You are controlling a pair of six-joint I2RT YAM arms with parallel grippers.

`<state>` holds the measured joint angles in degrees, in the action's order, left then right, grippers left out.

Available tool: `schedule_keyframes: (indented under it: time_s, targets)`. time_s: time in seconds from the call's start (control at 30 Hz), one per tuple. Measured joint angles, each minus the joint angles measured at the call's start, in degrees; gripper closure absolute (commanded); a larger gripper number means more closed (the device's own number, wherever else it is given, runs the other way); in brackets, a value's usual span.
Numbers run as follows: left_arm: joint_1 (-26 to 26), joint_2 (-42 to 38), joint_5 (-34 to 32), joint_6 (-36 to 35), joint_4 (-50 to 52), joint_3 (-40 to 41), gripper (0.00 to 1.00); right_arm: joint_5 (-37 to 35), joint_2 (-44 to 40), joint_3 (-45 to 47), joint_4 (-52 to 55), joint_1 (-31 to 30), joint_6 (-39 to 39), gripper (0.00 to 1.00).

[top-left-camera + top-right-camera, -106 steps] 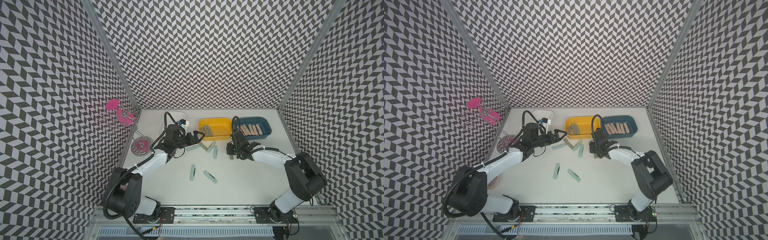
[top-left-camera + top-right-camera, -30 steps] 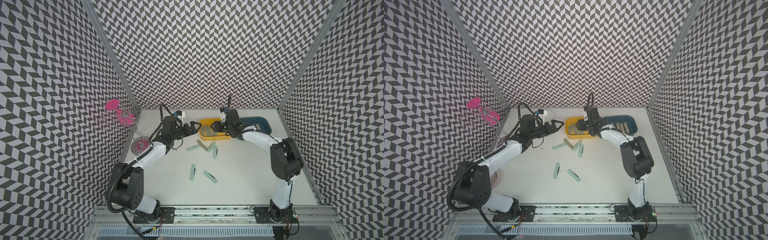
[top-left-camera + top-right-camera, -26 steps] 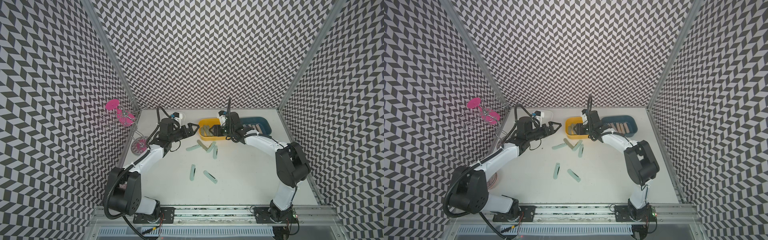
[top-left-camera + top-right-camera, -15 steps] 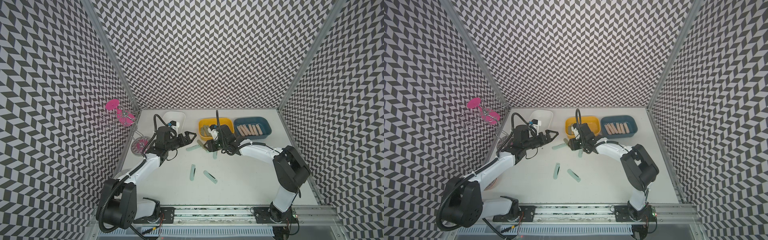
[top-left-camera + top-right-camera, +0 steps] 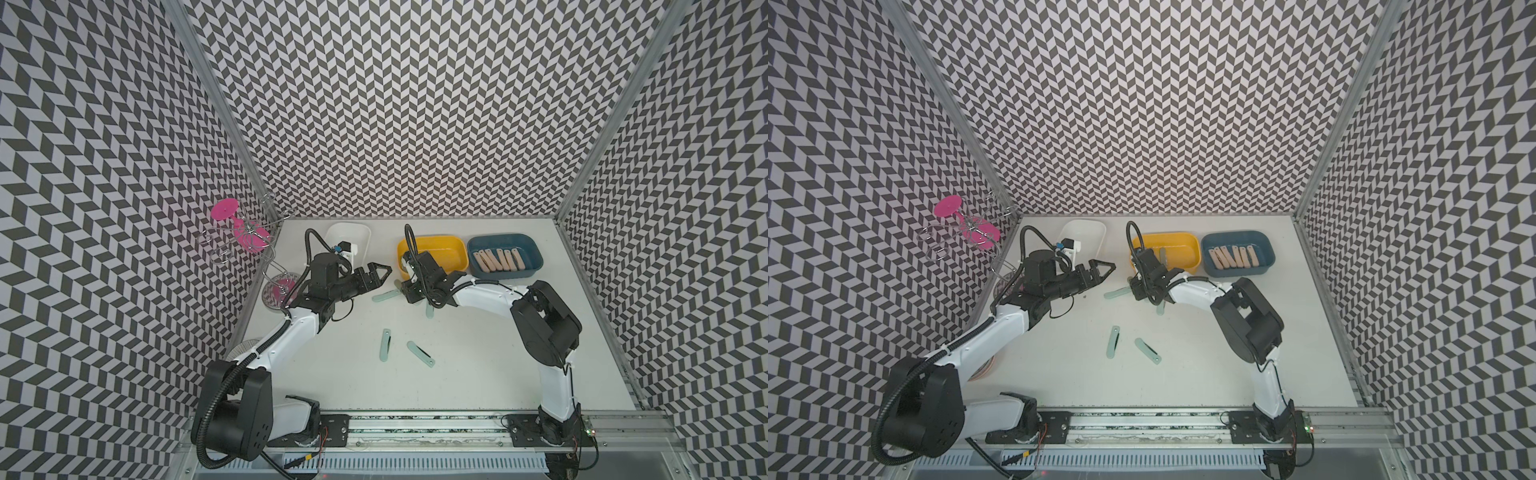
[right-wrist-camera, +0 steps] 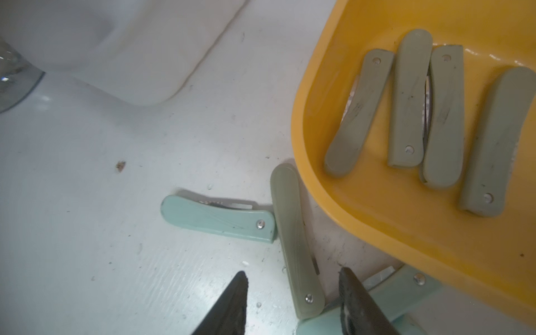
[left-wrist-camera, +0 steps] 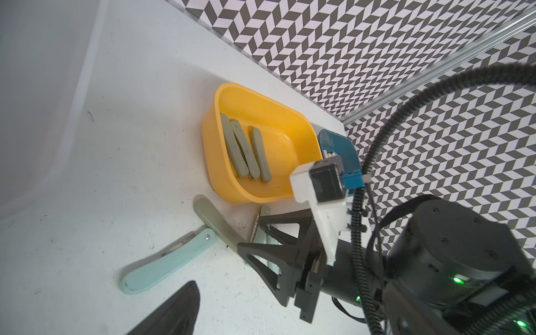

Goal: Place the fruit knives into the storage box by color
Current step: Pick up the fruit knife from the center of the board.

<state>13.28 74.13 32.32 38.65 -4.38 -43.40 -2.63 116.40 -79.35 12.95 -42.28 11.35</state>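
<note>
Yellow tub holding grey-green knives, blue tub holding peach knives

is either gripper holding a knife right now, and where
Nothing held. The right gripper straddles the grey-green knife at its pivot end, jaws open; left gripper empty.

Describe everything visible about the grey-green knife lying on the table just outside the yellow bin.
The grey-green knife is a flat, matte, plastic-looking folded bar with rounded ends, a metal rivet at one end and a sliver of blade along one edge. It lies flat on the white table, just outside the yellow bin. A mint knife butts against its side. The open right gripper straddles its riveted end without gripping it.
</note>
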Motion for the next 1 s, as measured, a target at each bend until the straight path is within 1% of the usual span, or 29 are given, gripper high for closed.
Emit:
schedule_keyframes:
  time_s: [0.43,0.5,0.67,0.7,0.83,1.0]
  targets:
    - [-0.9,0.0,0.5,0.0,0.0,0.0,0.00,-2.1,6.8,-4.9,2.0,-0.7,-2.3,0.58]
    - [-0.9,0.0,0.5,0.1,0.0,0.0,0.00,-2.1,7.5,-6.0,2.0,-0.7,-2.4,0.61]
    - [-0.9,0.0,0.5,0.3,0.0,0.0,0.00,-1.4,8.7,-7.5,2.0,-0.7,-2.4,0.74]
    - [-0.9,0.0,0.5,0.3,0.0,0.0,0.00,-1.2,8.7,-7.5,2.0,-0.7,-2.4,0.76]
    - [-0.9,0.0,0.5,0.5,0.0,0.0,0.00,-0.1,8.5,-7.0,1.2,-0.7,-1.9,0.79]
    - [-0.9,0.0,0.5,0.9,-0.1,0.0,0.00,1.2,6.4,-3.4,-0.2,-1.0,-0.9,0.80]
